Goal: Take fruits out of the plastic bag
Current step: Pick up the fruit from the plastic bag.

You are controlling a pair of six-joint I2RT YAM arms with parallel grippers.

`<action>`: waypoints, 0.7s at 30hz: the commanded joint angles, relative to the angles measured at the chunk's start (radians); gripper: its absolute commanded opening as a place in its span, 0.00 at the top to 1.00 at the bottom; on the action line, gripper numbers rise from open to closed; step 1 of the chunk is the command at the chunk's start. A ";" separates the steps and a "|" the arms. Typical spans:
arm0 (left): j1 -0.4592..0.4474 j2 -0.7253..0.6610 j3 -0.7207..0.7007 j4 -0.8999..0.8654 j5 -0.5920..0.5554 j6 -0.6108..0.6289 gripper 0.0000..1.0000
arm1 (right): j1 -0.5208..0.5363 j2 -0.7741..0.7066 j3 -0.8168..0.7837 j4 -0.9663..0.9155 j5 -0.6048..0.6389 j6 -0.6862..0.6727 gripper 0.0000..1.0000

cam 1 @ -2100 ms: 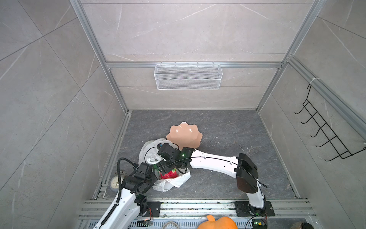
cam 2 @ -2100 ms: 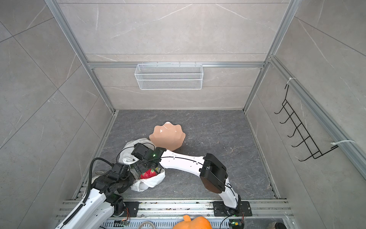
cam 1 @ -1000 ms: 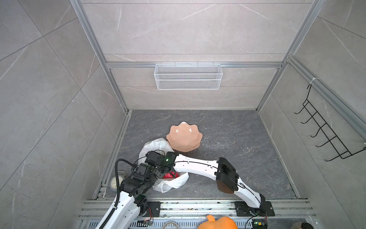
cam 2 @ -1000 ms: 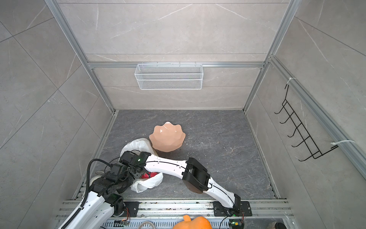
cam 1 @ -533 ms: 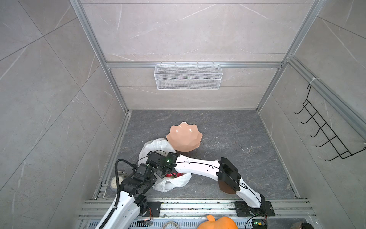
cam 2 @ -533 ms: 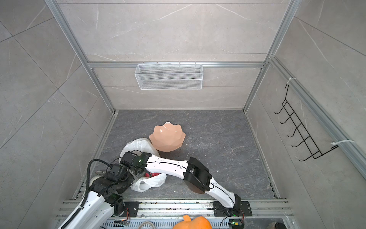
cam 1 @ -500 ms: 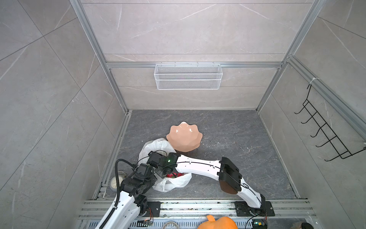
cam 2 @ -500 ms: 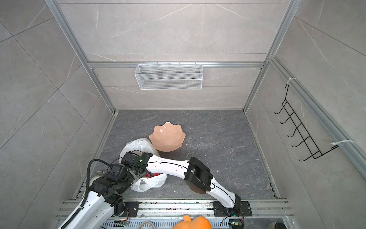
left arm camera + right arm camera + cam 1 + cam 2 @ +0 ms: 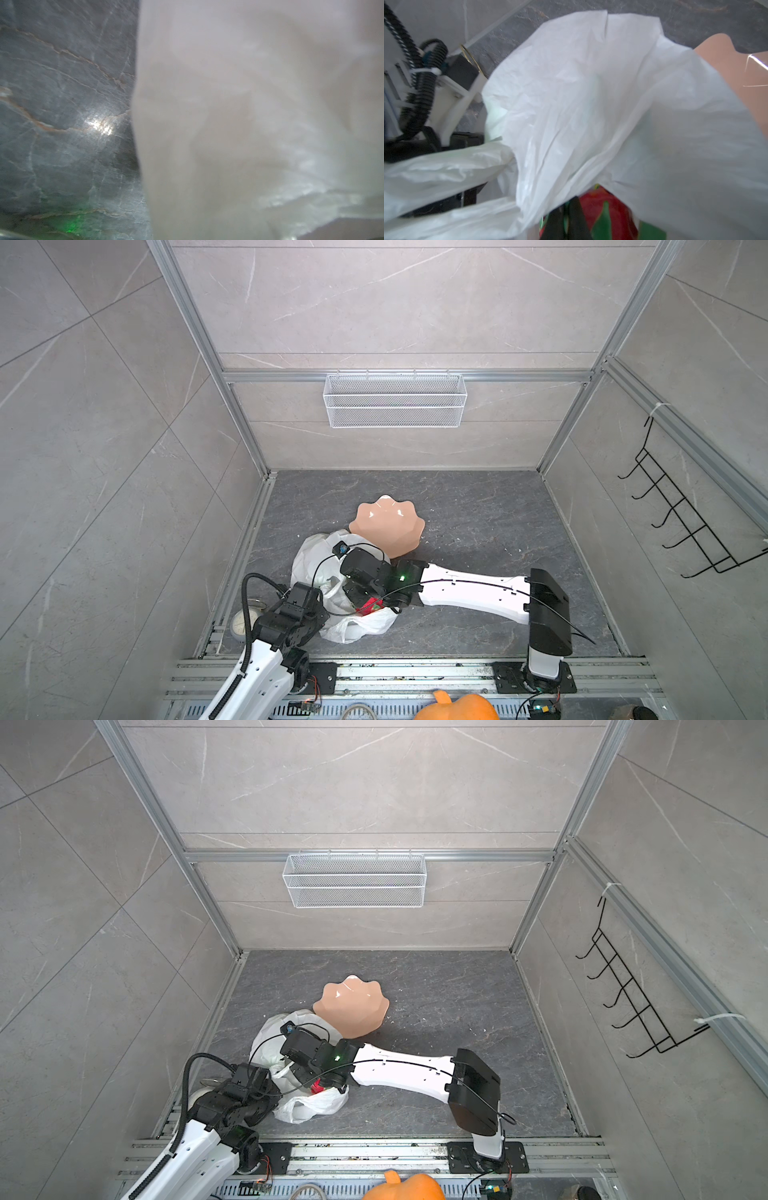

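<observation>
The white plastic bag (image 9: 316, 556) (image 9: 316, 1104) lies crumpled at the front left of the floor. Its film covers most of the left wrist view (image 9: 249, 124). A red dragon fruit (image 9: 371, 607) (image 9: 318, 1088) with green leaves shows at the bag's mouth. In the right wrist view the dragon fruit (image 9: 604, 205) sits under the bag's (image 9: 581, 93) rim. My right gripper (image 9: 564, 220) (image 9: 360, 601) is shut there, a green leaf pinched between its black fingers. My left gripper (image 9: 323, 600) (image 9: 272, 1079) is shut at the bag's left edge, plastic drawn up to it. Other fruits are hidden.
A peach scalloped bowl (image 9: 386, 526) (image 9: 726, 68) touches the bag's far side. A round dial (image 9: 241, 624) lies by the left wall near my left arm (image 9: 415, 83). An orange pumpkin (image 9: 457, 709) sits on the front rail. A wire basket (image 9: 395, 400) and hook rack (image 9: 681, 522) hang on the walls.
My right gripper has closed inside the bag's mouth and risen a little. The red fruit shows less at the opening. The left arm has hardly moved.
</observation>
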 commanded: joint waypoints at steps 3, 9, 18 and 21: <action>-0.001 0.011 0.040 0.012 -0.010 -0.006 0.95 | -0.002 -0.097 -0.048 0.117 -0.048 -0.002 1.00; -0.002 0.085 0.125 0.047 -0.002 0.062 0.90 | -0.002 -0.160 -0.144 0.169 -0.122 -0.043 1.00; -0.001 0.148 0.366 -0.072 0.005 0.220 0.42 | -0.002 -0.250 -0.166 0.160 -0.062 -0.089 1.00; -0.002 0.170 0.480 -0.169 -0.041 0.269 0.34 | -0.004 -0.286 -0.190 0.180 -0.057 -0.091 1.00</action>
